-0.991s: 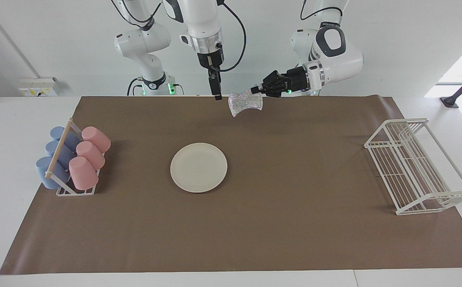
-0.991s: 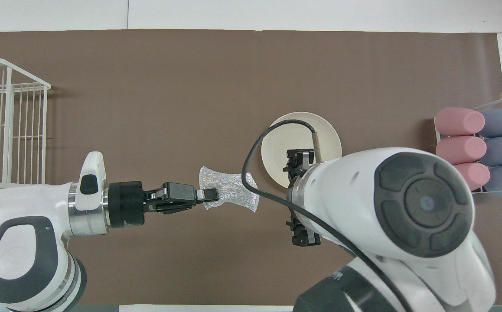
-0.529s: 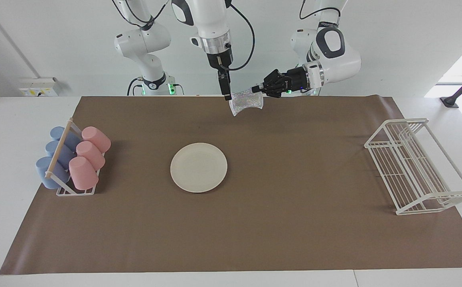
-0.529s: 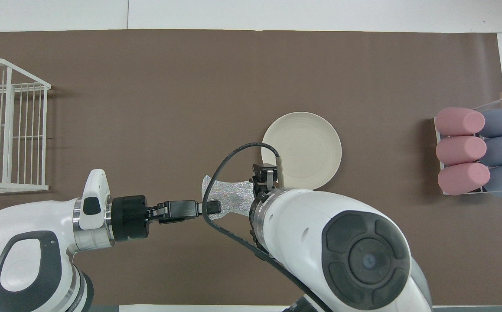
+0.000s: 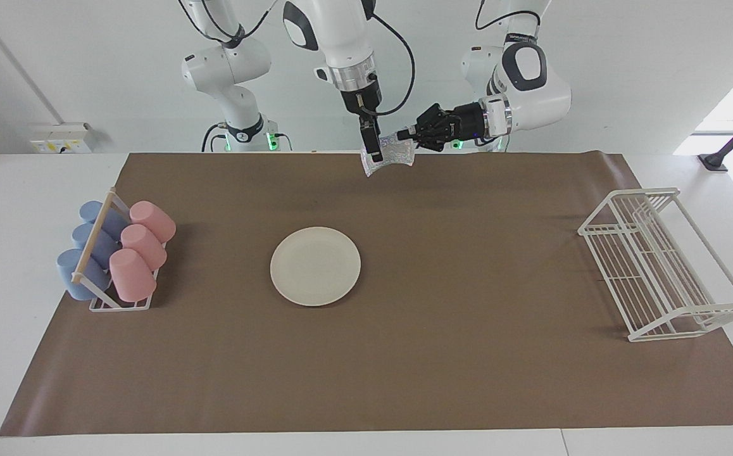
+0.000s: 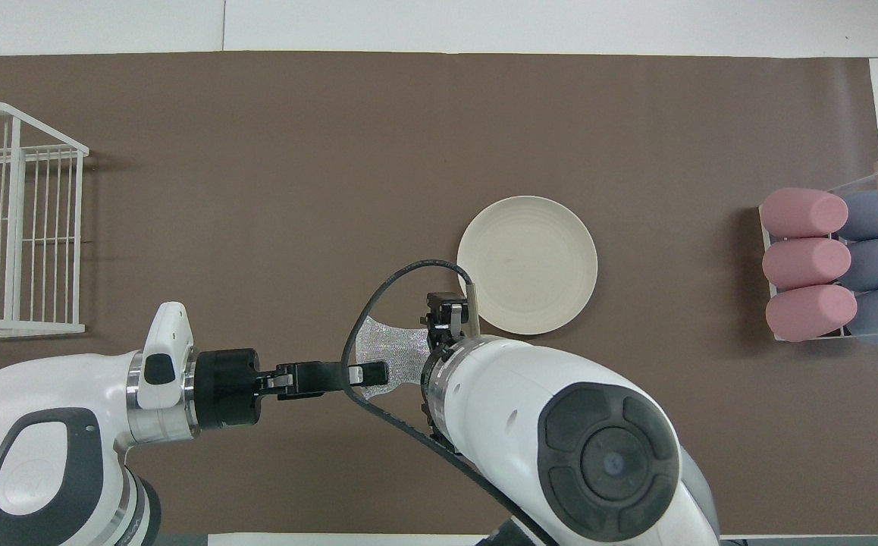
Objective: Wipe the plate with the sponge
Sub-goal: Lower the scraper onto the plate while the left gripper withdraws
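The left hand (image 5: 404, 135) was closed on one edge of the sponge (image 5: 392, 156), holding it in the air over the part of the brown mat (image 5: 468, 380) nearest the robots, well above the counter (image 5: 25, 190). The right hand (image 5: 374, 149) hung point-down at the sponge's other edge, its fingers reaching the pad; it stood open around the sponge and had not yet closed on it. This looked like a handover of the sponge from left arm to right, though that is a judgement.

The plate (image 5: 315, 266) lay flat on the mat, farther from the robots than the sponge, toward the right arm's end, with nothing touching it. So the sponge had been lifted, but no wiping showed: the sponge had not yet been carried to the plate, lowered onto it and rubbed across its face.
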### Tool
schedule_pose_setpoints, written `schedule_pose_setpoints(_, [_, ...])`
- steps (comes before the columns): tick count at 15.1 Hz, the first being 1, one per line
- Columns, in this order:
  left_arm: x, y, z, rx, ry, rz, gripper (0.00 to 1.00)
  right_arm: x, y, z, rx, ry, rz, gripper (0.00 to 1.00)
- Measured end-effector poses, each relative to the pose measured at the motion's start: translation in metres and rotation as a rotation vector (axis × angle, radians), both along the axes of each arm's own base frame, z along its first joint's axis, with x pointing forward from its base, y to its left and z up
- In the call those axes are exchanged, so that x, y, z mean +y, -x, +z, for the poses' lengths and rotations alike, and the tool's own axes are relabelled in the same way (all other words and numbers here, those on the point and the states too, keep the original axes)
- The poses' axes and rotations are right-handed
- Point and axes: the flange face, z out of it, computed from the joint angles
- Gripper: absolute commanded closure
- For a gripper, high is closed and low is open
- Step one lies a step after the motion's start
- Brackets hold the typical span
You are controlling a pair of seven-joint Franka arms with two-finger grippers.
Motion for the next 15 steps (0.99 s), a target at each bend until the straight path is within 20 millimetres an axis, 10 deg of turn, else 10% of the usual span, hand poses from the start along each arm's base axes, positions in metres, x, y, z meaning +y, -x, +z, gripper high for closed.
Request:
schedule_pose_setpoints(2, [-0.0004, 0.0006, 0.0002, 0.002, 0.004, -0.006, 1.00, -0.0001, 0.0006, -0.0025, 0.001, 0.001, 0.000, 0.81])
schedule_pose_setpoints(4, [-0.0002, 0.0007, 0.0003, 0.002, 0.006, -0.008, 1.00, 0.0018, 0.0011, -0.0018, -0.003, -0.014, -0.002, 1.00])
schedule_pose_setpoints(15, [-0.0014, 0.0028, 0.0001, 0.008, 0.015, -0.024, 0.94, -0.0003, -0.0010, -0.0016, -0.025, -0.020, 0.061, 1.00])
